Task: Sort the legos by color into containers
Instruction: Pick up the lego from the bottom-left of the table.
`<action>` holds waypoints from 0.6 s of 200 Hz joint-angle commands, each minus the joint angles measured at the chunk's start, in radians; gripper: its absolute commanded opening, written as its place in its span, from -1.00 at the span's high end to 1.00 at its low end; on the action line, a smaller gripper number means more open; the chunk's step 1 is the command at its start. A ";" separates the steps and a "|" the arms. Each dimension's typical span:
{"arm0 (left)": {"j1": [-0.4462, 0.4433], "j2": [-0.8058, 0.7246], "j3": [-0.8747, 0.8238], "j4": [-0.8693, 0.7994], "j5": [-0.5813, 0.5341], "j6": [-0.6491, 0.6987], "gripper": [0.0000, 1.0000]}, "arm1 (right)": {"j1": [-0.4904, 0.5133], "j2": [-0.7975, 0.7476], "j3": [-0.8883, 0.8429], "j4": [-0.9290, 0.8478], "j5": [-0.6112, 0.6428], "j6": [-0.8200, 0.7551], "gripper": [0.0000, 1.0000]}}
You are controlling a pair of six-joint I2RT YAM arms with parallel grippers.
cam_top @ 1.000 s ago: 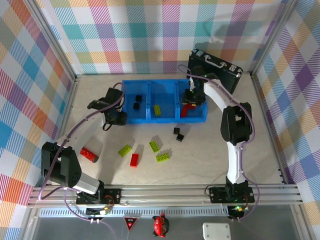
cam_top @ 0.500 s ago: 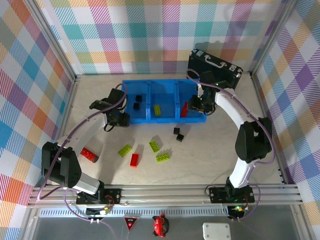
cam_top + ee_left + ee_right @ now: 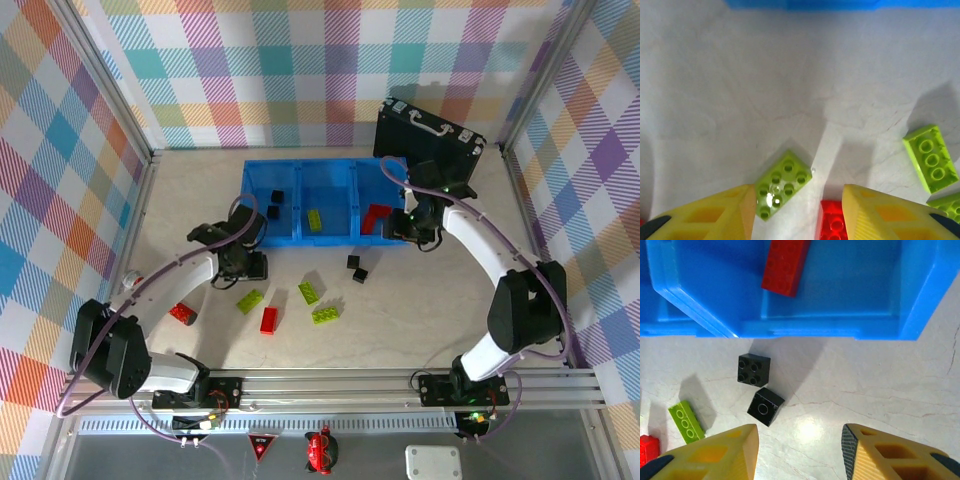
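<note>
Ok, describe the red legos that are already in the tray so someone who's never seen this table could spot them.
Find the long blue tray at the back of the table and take its right-end compartment, nearest the black case. The two red legos lie together inside it; the other red bricks sit loose on the table in front.

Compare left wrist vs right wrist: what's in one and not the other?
Left wrist: a lime brick framed by the open jaws of the left gripper. Right wrist: a red bar inside the blue tray, two black cubes on the table outside it. Both: tray wall, marbled table, likely the same three-stud lime bar.
</note>
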 commanded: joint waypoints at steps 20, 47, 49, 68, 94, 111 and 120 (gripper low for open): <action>-0.026 -0.085 -0.112 0.057 -0.043 -0.255 -0.11 | 0.004 -0.037 -0.033 0.019 -0.029 -0.005 0.02; -0.028 -0.114 -0.165 0.097 -0.046 -0.346 -0.27 | 0.004 -0.040 -0.040 0.025 -0.035 -0.010 0.02; -0.029 -0.115 -0.167 0.099 -0.046 -0.350 -0.29 | 0.004 -0.041 -0.040 0.025 -0.035 -0.011 0.02; -0.031 -0.120 -0.179 0.092 -0.072 -0.404 -0.44 | 0.005 -0.051 -0.050 0.026 -0.030 -0.015 0.02; -0.031 -0.107 -0.182 0.075 -0.098 -0.482 -0.70 | 0.005 -0.067 -0.070 0.029 -0.028 -0.012 0.02; -0.031 -0.082 -0.195 0.101 -0.074 -0.512 -0.77 | 0.005 -0.073 -0.080 0.031 -0.025 -0.012 0.02; -0.030 -0.062 -0.202 0.122 -0.056 -0.517 -0.77 | 0.005 -0.075 -0.083 0.031 -0.025 -0.013 0.02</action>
